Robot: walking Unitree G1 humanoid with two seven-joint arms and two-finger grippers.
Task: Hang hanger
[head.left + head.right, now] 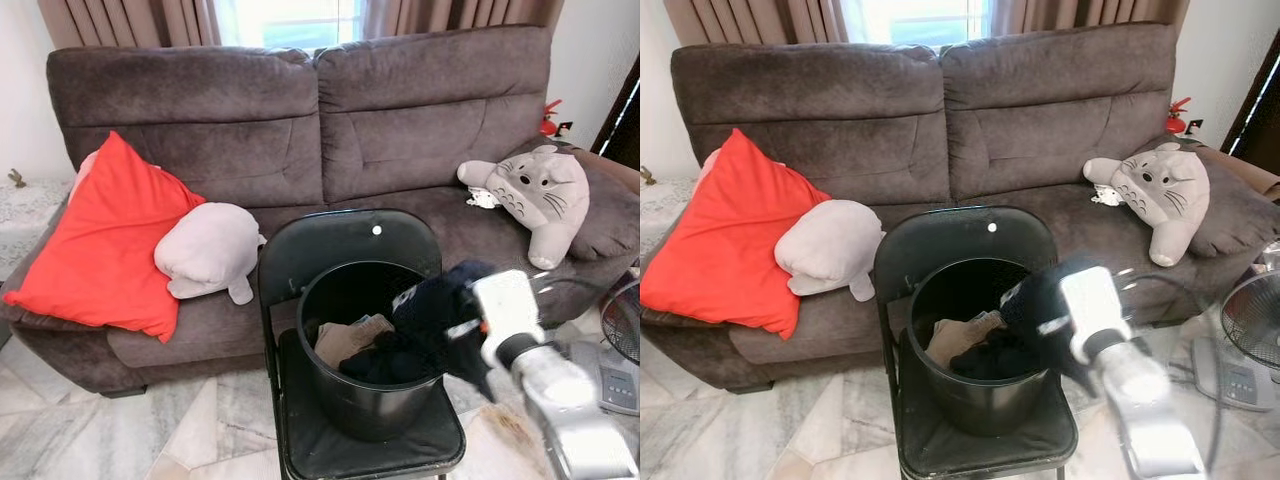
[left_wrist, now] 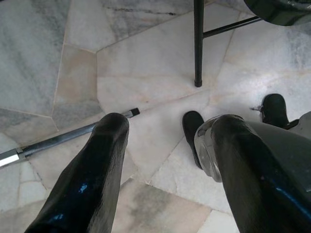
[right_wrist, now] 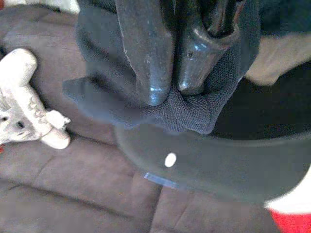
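Brown sofa behind a black folding chair (image 1: pixel 340 245) holding a black bucket (image 1: pixel 365 405).
Left to right: a red cushion (image 1: pixel 95 245), a grey plush (image 1: pixel 205 250), then our right gripper (image 3: pixel 167 94) pinched shut on a dark garment (image 3: pixel 194 114) at the bucket's rim. Our left gripper (image 2: pixel 165 145) hangs open over the marble floor (image 2: pixel 141 63). We see no hanger.

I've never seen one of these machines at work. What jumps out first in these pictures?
The bright red cushion on the left end of the brown fabric sofa catches the eye first, with a grey cat-like plush toy at the other end. In front, a round black bucket of clothes sits on a black folding chair. The robot's right gripper has its jaws shut on a dark navy garment above the bucket.
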